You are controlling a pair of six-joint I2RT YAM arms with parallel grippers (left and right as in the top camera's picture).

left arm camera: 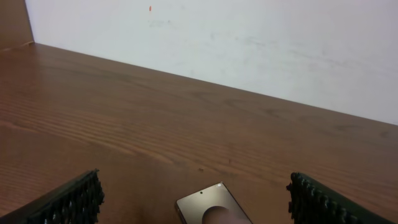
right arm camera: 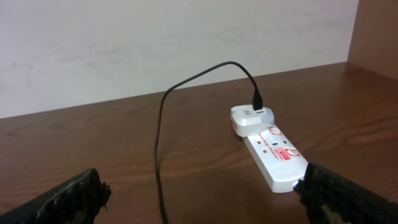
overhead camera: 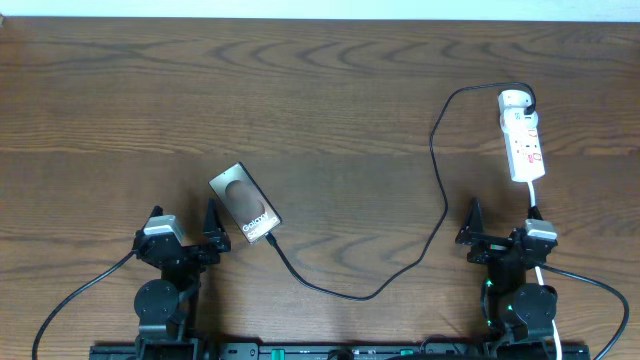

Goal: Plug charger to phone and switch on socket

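Note:
The phone lies flat on the table at centre left, with its dark round patch and "Galaxy" lettering facing up; its top end shows in the left wrist view. The black charger cable runs from the phone's lower end in a long curve up to the white socket strip at the right, where its black plug sits in a white adapter. The cable's small connector end reaches the phone's lower edge. My left gripper is open and empty just left of the phone. My right gripper is open and empty below the strip.
The strip's white cord trails down past my right gripper. A pale wall bounds the table's far edge. Bare wood spans the far left of the table.

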